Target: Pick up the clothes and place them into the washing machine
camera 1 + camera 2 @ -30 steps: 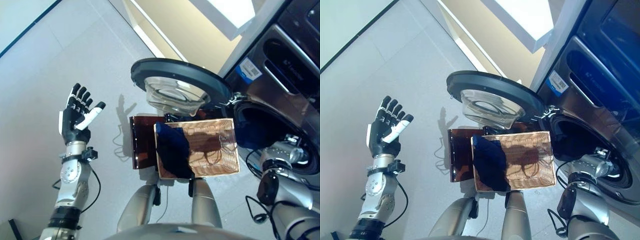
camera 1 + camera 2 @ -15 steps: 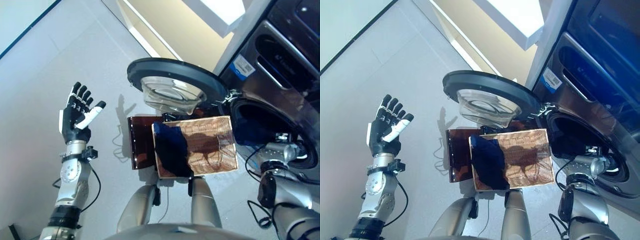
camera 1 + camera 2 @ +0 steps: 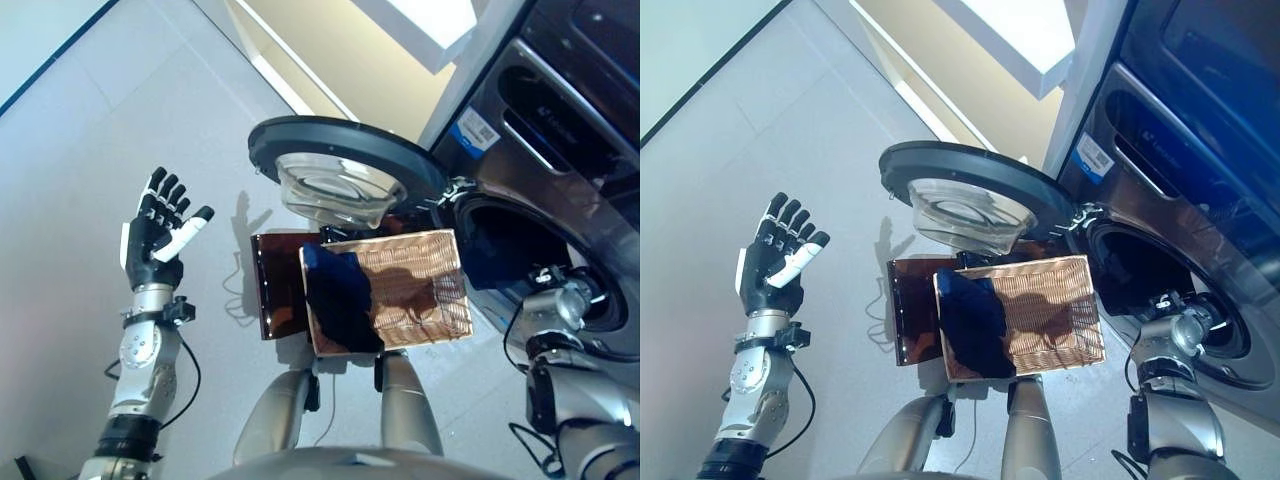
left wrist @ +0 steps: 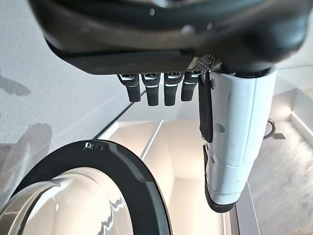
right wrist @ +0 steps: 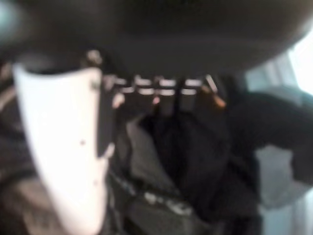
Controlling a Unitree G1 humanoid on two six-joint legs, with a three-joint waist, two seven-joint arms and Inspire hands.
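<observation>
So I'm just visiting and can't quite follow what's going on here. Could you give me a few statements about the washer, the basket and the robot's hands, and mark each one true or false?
1. The washing machine door is swung open. True.
2. The wicker basket is empty. False: a dark blue garment lies in its left part.
3. The left hand holds a garment. False: it is raised over the floor, fingers straight, holding nothing.
4. The right arm reaches into the drum opening. True; the right hand is inside, with dark cloth past its fingers.
5. The basket sits on a washing machine shelf. False: it rests on a brown stand in front of the robot.

washing machine (image 3: 560,150) sticker, print unreadable
</observation>
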